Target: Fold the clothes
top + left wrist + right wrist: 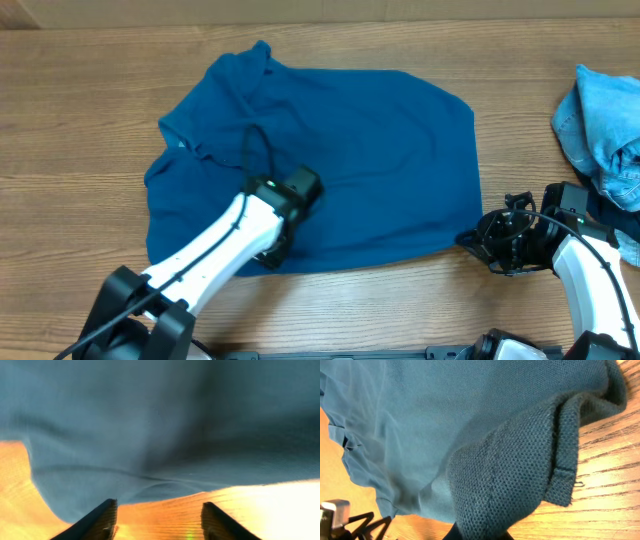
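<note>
Lower right in the overhead shot, right gripper (pixel 475 241) pinches a corner of the blue shirt (pixel 340 160) lying mid-frame, left gripper (pixel 159 507) gapes empty, probably needs its own hem grab before folding.

blue shirt (pixel 360 160) | spread flat, left side rumpled | on table (pixel 80 100)

From above, the light is soft and even, and the wooden table (pixel 60 150) looks sharp. The left wrist view is blurry (the blue shirt (pixel 160 420) is just a smooth smear), and the wood glows orange with white glare at the right. The right wrist view is sharp up close, so each knit stitch shows.
</note>
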You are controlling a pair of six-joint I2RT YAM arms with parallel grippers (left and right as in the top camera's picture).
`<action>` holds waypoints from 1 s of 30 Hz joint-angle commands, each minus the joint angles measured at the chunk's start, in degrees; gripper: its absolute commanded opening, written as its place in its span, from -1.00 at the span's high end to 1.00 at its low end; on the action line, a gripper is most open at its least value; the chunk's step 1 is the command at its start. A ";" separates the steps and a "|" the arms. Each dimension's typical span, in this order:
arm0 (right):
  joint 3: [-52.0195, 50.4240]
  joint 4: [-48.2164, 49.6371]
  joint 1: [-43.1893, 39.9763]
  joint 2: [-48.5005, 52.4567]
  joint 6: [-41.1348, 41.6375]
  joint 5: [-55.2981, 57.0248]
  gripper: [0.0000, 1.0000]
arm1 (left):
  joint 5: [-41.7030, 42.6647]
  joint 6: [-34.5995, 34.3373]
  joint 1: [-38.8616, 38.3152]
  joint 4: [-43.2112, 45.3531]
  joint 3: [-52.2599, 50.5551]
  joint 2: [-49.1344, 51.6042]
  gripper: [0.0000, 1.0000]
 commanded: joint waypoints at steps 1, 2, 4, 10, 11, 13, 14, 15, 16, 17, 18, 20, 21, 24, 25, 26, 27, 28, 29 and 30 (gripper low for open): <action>1.40 0.28 0.04 -0.90 -0.44 -0.37 0.92 | -1.81 11.93 -4.20 0.24 1.03 -0.24 -0.47; 1.40 0.26 0.04 -0.90 -0.44 -0.37 0.92 | -1.81 14.34 -4.48 0.39 1.03 -0.24 -0.51; 1.40 0.09 0.04 -0.90 -0.44 -0.37 0.92 | -1.79 17.05 -4.35 0.76 1.03 -0.24 -0.54; 1.40 -0.35 0.04 -0.90 -0.46 -0.35 0.92 | -2.12 20.61 -4.50 1.81 -1.05 -0.24 -0.57; 1.40 -0.35 0.04 -0.90 -0.46 -0.35 0.92 | -1.92 20.44 -4.90 2.10 -1.66 -0.24 -0.57; 1.40 -0.35 0.04 -0.90 -0.46 -0.35 0.92 | -1.99 19.50 -6.23 2.91 -2.62 -0.24 -0.55; 1.40 -0.37 0.04 -0.90 -0.46 -0.35 0.92 | -1.99 19.50 -6.86 3.06 -2.93 -0.24 -0.54; 1.40 -0.37 0.04 -0.90 -0.46 -0.35 0.92 | -2.01 19.47 -7.82 3.30 -3.45 -0.24 -0.53; 1.40 -0.33 0.04 -0.90 -0.46 -0.35 0.93 | -2.14 18.97 -8.57 3.69 -3.96 -0.24 -0.54; 1.40 -0.26 0.04 -0.90 -0.44 -0.37 0.92 | -2.43 18.60 -9.25 4.33 -4.70 -0.24 -0.54; 1.40 -0.09 0.04 -0.90 -0.44 -0.37 0.92 | -2.45 18.56 -9.66 5.01 -5.46 -0.24 -0.53; 1.42 -0.09 0.04 -0.90 -0.42 -0.39 0.92 | -2.43 18.47 -10.29 6.58 -6.93 -0.24 -0.54; 1.42 -0.15 0.04 -0.90 -0.42 -0.37 0.92 | -2.45 18.47 -10.51 7.08 -7.37 -0.24 -0.54; 1.42 -0.37 0.04 -0.90 -0.44 -0.37 0.92 | -2.62 18.45 -10.91 8.28 -8.52 -0.24 -0.48; 1.42 -0.37 0.04 -0.90 -0.44 -0.37 0.92 | -3.08 18.23 -10.91 8.44 -8.74 -0.24 -0.43; 1.42 -0.35 0.04 -0.90 -0.42 -0.37 0.92 | -3.15 17.79 -10.91 8.48 -8.90 -0.24 -0.42; 1.42 -0.35 0.04 -0.90 -0.42 -0.37 0.92 | -3.10 17.22 -10.91 8.79 -9.16 -0.24 -0.42; 1.42 -0.33 0.04 -0.90 -0.42 -0.37 0.92 | -3.02 16.79 -10.91 9.46 -9.64 -0.24 -0.42; 1.42 -0.33 0.04 -0.90 -0.42 -0.39 0.92 | -2.99 16.63 -10.91 10.05 -10.19 -0.24 -0.43; 1.42 -0.33 0.04 -0.90 -0.42 -0.37 0.92 | -3.02 16.76 -10.91 11.17 -11.10 -0.24 -0.45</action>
